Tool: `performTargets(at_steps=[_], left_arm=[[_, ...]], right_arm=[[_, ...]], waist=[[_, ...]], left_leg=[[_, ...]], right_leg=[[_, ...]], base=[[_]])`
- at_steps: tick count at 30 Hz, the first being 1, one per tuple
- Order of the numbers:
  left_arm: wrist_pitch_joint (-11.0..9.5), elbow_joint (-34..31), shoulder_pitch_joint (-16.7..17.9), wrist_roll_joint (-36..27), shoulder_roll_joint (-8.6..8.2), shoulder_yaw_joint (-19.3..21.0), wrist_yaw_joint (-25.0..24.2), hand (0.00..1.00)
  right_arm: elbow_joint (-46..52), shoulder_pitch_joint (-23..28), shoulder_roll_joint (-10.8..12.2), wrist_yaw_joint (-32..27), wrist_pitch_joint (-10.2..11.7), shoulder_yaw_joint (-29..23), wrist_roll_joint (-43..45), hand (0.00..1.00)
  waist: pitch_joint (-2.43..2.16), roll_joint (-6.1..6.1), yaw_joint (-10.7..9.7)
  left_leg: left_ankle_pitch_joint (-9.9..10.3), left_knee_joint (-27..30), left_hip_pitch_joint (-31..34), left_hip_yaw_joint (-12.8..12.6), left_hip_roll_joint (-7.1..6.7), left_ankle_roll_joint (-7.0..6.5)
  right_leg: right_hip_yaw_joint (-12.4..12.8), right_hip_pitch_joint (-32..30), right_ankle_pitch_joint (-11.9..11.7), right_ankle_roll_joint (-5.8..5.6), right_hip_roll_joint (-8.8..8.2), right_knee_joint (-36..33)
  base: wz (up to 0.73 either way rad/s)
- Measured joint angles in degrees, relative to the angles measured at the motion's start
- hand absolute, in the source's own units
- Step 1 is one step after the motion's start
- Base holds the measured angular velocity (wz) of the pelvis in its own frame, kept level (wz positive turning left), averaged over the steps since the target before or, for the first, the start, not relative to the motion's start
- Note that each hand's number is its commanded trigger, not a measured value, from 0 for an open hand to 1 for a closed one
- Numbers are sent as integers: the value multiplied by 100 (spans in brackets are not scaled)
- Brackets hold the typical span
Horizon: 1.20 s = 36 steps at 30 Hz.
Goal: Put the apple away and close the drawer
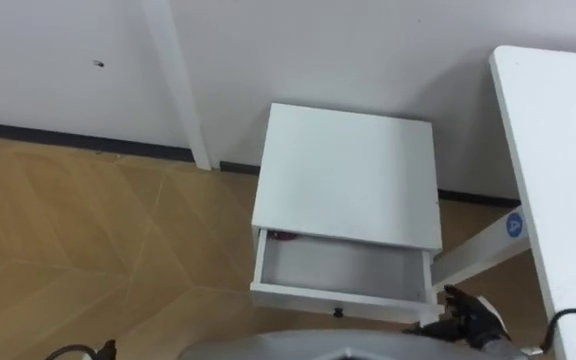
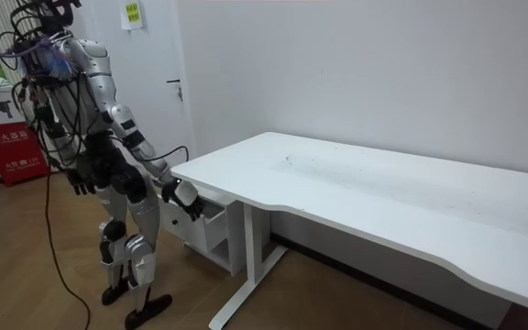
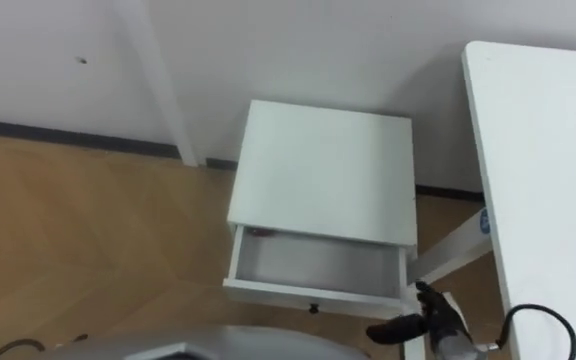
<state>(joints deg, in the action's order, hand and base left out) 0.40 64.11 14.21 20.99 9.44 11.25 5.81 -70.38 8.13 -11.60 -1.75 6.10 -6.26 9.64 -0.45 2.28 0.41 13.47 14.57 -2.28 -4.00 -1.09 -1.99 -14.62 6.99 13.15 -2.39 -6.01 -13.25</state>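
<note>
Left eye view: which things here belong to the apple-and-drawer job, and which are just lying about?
Job: open drawer; its knob; red sliver at its back left corner, possibly the apple; right hand, fingers relaxed, by the drawer's front right corner.
Lying about: cabinet top; white table; table leg.

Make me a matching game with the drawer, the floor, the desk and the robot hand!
Things:
1. drawer
2. floor
3. desk
4. right robot hand

Clues:
a. brown wood
b. pulled open
c. beside the drawer's front right corner
d. white, at the view's right edge

Pairs: 1-b, 2-a, 3-d, 4-c
</note>
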Motion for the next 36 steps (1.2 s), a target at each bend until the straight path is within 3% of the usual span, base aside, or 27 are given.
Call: performTargets(at_steps=[1, 2, 3, 4, 5, 6, 7, 8, 9, 10, 12, 13, 14, 16, 18, 20, 21, 23, 24, 25, 26, 27, 28, 29, 31, 34, 36], left_arm=[[56, 31, 8, -4, -6, 1, -4, 0], [80, 54, -1, -12, -13, -9, -5, 0], [115, 85, -28, -38, -23, -26, -33, 0], [125, 103, -77, -59, 42, -24, -31, 0], [131, 112, -114, -57, 71, -26, -27, 0], [122, 147, -161, -59, 98, -28, -21, 0], [113, 175, -196, -59, 131, -51, -27, 0], [113, 186, -215, -63, 176, -73, -30, 0], [126, 213, -274, -109, 251, -157, -27, 0], [177, 264, -388, -144, 272, -208, -54, 0], [330, 349, -580, -295, 310, -355, -94, 0], [448, 408, -643, -345, 321, -389, -104, 0], [500, 408, -661, -346, 334, -430, -105, 0], [608, 460, -719, -330, 293, -509, -105, 0], [643, 443, -593, -296, 267, -508, -104, 0], [717, 440, -486, -280, 271, -451, -102, 0], [722, 440, -410, -282, 282, -415, -98, 0], [703, 417, -270, -276, 304, -360, -89, 0], [699, 464, -176, -277, 292, -337, -75, 0], [668, 429, -119, -282, 350, -365, -28, 0], [647, 315, -189, -277, 436, -391, 2, 0], [525, 24, -271, -271, 556, -459, 89, 0], [500, -8, -224, -270, 592, -379, 205, 0], [504, -7, -188, -298, 581, -346, 254, 0], [404, 6, -214, -396, 451, -435, 291, 0], [313, 32, -212, -458, 335, -432, 311, 0], [246, 29, -263, -457, 281, -429, 337, 0]], right_arm=[[-143, 42, -37, -86, -132, -227, 29, 0], [-172, 75, -74, -125, -200, -285, 25, 0], [-252, 131, -159, -175, -324, -405, 26, 0], [-271, 201, -170, -229, -438, -476, 39, 0], [-300, 247, -171, -237, -479, -540, 43, 0], [-388, 321, -186, -244, -552, -633, 17, 0], [-400, 271, -186, -244, -578, -632, -12, 0], [-396, 252, -159, -242, -569, -626, -28, 0], [-390, 187, -110, -228, -532, -612, -57, 0], [-387, 193, -107, -216, -464, -612, -66, 0], [-408, 228, -100, -247, -430, -406, -135, 0], [-511, 232, -97, -253, -427, -164, -169, 0], [-534, 233, -92, -251, -427, -45, -218, 0], [-533, 203, -131, -297, -423, 155, -424, 0], [-528, 136, -169, -365, -423, 157, -446, 0], [-514, 32, -215, -441, -423, 160, -524, 0], [-509, -10, -245, -468, -436, 165, -657, 0], [-522, -21, -253, -462, -511, 185, -797, 0], [-526, -9, -242, -448, -623, 217, -836, 0], [-528, 0, -162, -447, -711, 169, -803, 0], [-546, 14, -108, -440, -736, 76, -731, 0], [-563, 12, -81, -441, -768, -21, -675, 0], [-529, 15, -21, -425, -804, -29, -587, 0], [-477, 47, -9, -416, -799, -17, -522, 0], [-422, 55, -34, -449, -797, 18, -445, 0], [-418, -286, -19, -509, -645, 54, -445, 0], [-330, -342, -19, -509, -526, 54, -487, 0]], waist=[[-18, -12, -30], [-16, -69, -24], [8, -205, -55], [8, -242, -143], [20, -277, -185], [1, -398, -166], [42, -543, -200], [51, -619, -225], [67, -612, -249], [75, -702, -278], [95, -840, -325], [126, -950, -328], [118, -936, -342], [138, -879, -382], [134, -859, -425], [133, -827, -451], [131, -795, -462], [128, -707, -481], [125, -621, -505], [34, -313, -536], [65, -234, -509], [146, -284, -368], [171, -63, -166], [157, -37, -98], [118, 15, 56], [55, 36, 113], [34, -16, 103]], left_leg=[[77, 96, 12, -70, -84, -89], [107, 148, 20, -77, -96, -131], [169, 315, 52, -126, -162, -210], [207, 407, 54, -143, -219, -296], [233, 486, 50, -163, -235, -348], [260, 577, 13, -198, -203, -424], [308, 710, 108, -223, -120, -510], [336, 773, 195, -253, -82, -558], [385, 965, 387, -338, -24, -637], [418, 1160, 568, -344, 110, -689], [428, 1270, 672, -310, 392, -705], [436, 1298, 655, -281, 563, -689], [444, 1313, 648, -264, 596, -668], [637, 1691, 720, -194, 621, -725], [762, 1915, 788, -184, 619, -763], [792, 2000, 913, -159, 520, -788], [783, 1996, 968, -130, 418, -773], [732, 1802, 895, -118, 201, -534], [591, 1365, 648, -118, 62, 85], [585, 1406, 614, 41, -85, 652], [656, 1944, 848, 190, 55, 53], [1404, 2523, 1187, 442, 392, -61], [1442, 2620, 1149, 304, 291, -71], [1438, 2495, 1047, 282, 312, -74], [1094, 1593, 541, 120, 326, -6], [773, 999, 332, 3, 393, 95], [678, 782, 156, -27, 456, 169]], right_leg=[[13, -158, 185, -100, -167, -493], [11, -324, 235, -132, -219, -865], [49, -797, 188, -116, -438, -1946], [168, -1302, -76, -74, -667, -2971], [297, -1585, -346, -48, -729, -3415], [587, -2045, -1047, -24, -704, -4060], [801, -2616, -2040, -78, -632, -4607], [949, -2974, -2399, -10, -567, -4951], [1161, -3858, -2143, 14, -439, -6314], [1105, -4752, -1661, 62, -312, -7681], [735, -5851, -1113, 143, -90, -8933], [472, -6415, -882, 167, -40, -9387], [413, -6642, -795, 147, -52, -9588], [493, -7172, -589, 67, -168, -10154], [576, -7058, -581, 69, -179, -10257], [718, -6732, -583, 63, -253, -10185], [859, -6343, -596, 32, -386, -9873], [988, -5424, -605, 0, -531, -8616], [973, -4484, -612, -8, -490, -7173], [933, -3610, -600, -71, -611, -5539], [929, -3356, -564, -151, -616, -5003], [926, -3010, -457, -328, -564, -4155], [941, -2440, -346, -407, -540, -3118], [884, -2105, -304, -412, -453, -2598], [768, -1161, -437, -348, -55, -963], [717, -687, -643, -319, 149, 172], [700, -527, -674, -263, 268, 315]], base=[[29], [14], [23], [31], [22], [-18], [-37], [-50], [-38], [-30], [-5], [0], [5], [16], [11], [3], [12], [13], [31], [50], [56], [10], [-18], [-32], [-18], [-33], [6]])
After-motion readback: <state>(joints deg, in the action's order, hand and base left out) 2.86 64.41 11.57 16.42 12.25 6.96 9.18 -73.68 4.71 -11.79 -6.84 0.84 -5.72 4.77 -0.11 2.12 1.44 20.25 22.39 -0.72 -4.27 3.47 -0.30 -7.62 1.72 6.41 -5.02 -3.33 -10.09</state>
